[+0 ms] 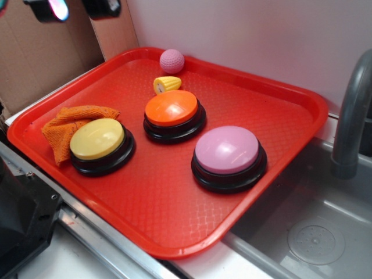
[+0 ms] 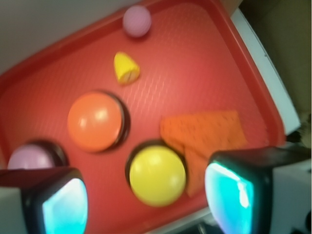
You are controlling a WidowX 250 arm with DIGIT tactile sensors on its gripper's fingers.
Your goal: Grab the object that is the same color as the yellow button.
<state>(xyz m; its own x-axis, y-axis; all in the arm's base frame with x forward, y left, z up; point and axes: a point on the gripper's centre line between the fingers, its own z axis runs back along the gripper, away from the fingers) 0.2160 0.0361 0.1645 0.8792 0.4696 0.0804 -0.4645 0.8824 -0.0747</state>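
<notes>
The object, a small yellow corn-cob piece (image 1: 167,84) (image 2: 126,68), lies on the red tray (image 1: 279,110) (image 2: 204,58) between the pink ball and the orange button. The yellow button (image 1: 97,139) (image 2: 157,174) sits at the tray's front left, partly on the orange cloth. My gripper (image 1: 74,7) (image 2: 148,202) hangs high above the tray's left side, open, with nothing between its glowing pads (image 2: 234,195). In the wrist view the yellow button shows far below between the fingers, and the corn piece lies well beyond it.
An orange button (image 1: 172,108) (image 2: 95,121) and a pink button (image 1: 227,149) (image 2: 29,157) stand on the tray. A pink dimpled ball (image 1: 172,60) (image 2: 136,20) rests at the far edge. An orange cloth (image 1: 70,125) (image 2: 207,134) lies left. A sink and faucet (image 1: 351,110) are on the right.
</notes>
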